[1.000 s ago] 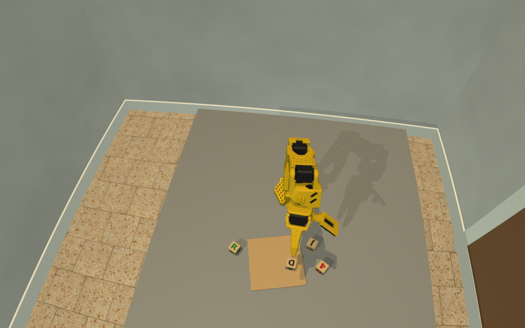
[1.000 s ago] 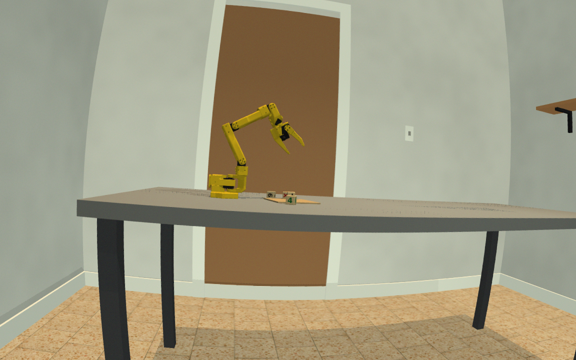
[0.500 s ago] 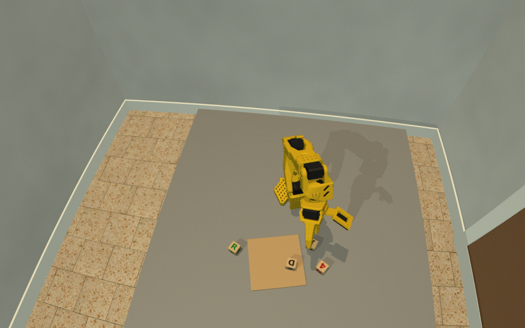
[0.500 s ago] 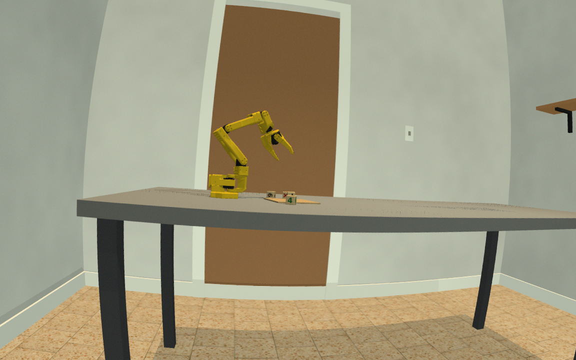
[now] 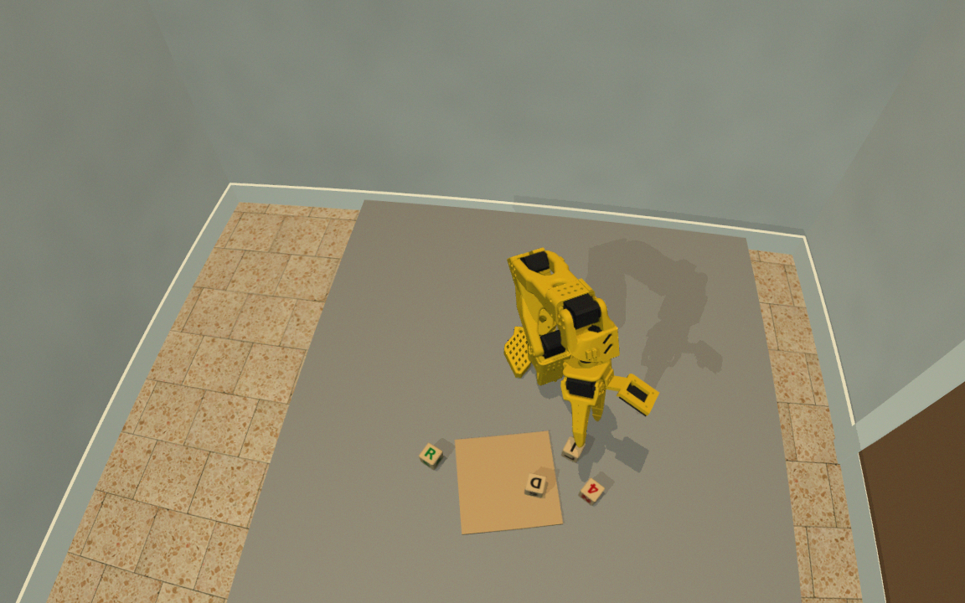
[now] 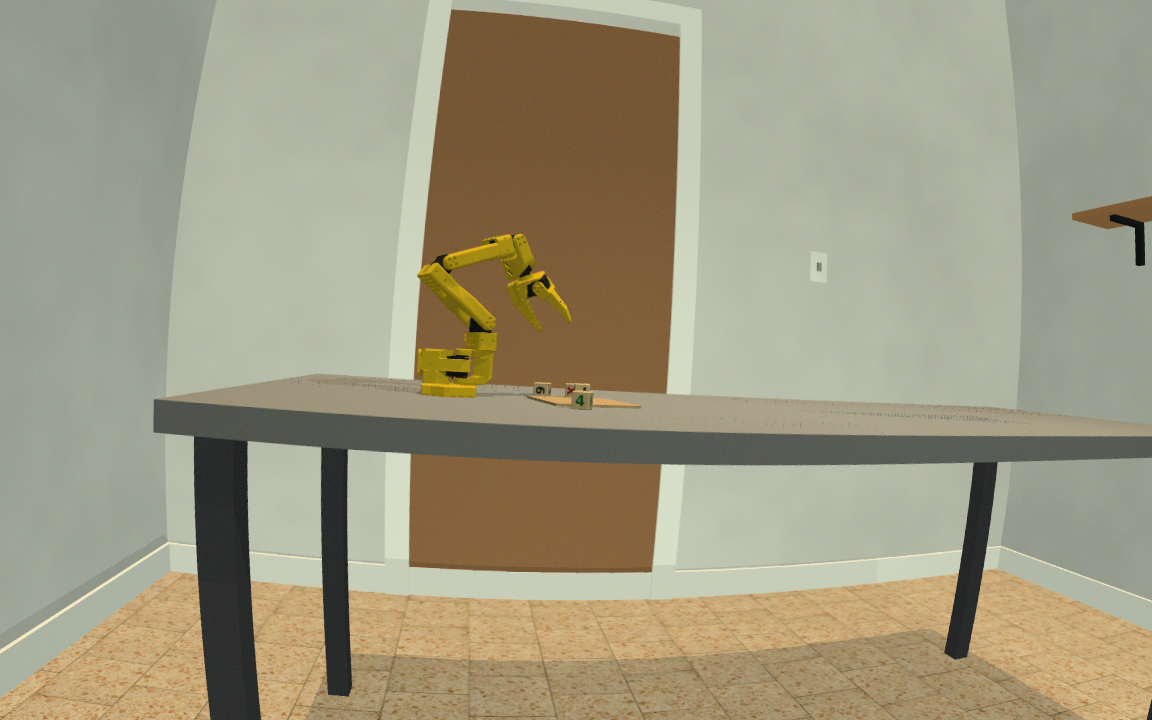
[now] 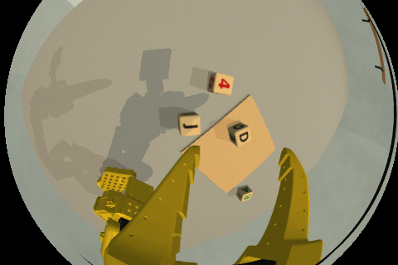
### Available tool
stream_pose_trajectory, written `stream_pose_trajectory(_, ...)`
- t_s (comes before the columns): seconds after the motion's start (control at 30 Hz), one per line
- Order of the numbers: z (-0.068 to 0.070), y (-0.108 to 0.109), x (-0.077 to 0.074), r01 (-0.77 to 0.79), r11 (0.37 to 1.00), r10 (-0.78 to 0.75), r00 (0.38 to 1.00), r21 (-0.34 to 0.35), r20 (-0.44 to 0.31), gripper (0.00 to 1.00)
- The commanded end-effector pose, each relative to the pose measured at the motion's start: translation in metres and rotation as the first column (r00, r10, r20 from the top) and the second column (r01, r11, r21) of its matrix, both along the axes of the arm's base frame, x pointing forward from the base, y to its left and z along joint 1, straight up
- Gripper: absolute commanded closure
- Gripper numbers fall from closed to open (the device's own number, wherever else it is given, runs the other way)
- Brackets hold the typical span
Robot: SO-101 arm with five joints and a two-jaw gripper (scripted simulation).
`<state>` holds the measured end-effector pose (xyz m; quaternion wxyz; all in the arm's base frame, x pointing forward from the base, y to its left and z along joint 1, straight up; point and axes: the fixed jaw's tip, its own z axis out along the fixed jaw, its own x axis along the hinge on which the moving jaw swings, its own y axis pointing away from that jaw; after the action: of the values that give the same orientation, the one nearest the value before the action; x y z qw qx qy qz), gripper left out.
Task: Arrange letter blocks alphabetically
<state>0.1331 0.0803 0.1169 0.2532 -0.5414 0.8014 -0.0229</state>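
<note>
My gripper is open and empty, high above the table. In the top view one fingertip overlaps the J block, which lies off the mat, near its right edge in that view. The D block lies on the tan mat, near that same edge; its D reads roughly upright from the base. The green R block lies off the mat's opposite side, its R roughly upside down from the base. The mat looks flat.
The fourth block, with a red 4 on top, lies off the mat beyond the J block, on the D block's side. The arm's base stands on the grey table. The arm's shadow falls near the J block.
</note>
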Motion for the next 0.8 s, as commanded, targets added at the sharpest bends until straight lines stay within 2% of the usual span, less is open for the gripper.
stream_pose_trajectory(0.0, 0.006, 0.003, 0.002, 0.001, 1.000, -0.002, 0.999, 0.027, 0.034, 0.68)
stream_pose_trajectory(0.17, -0.001, 0.003, 0.002, 0.002, 1.000, -0.002, 1.000, -0.001, -0.015, 0.68)
stream_pose_trajectory(0.4, -0.025, 0.001, 0.000, -0.006, 0.996, -0.011, 0.984, -0.094, -0.178, 0.68)
stream_pose_trajectory(0.47, -0.025, 0.001, 0.000, -0.006, 0.996, -0.011, 0.984, -0.094, -0.178, 0.68)
stream_pose_trajectory(0.63, -0.043, -0.001, -0.005, -0.022, 0.986, -0.028, 0.954, -0.163, -0.299, 0.68)
stream_pose_trajectory(0.77, -0.052, -0.003, -0.008, -0.034, 0.980, -0.040, 0.932, -0.197, -0.361, 0.68)
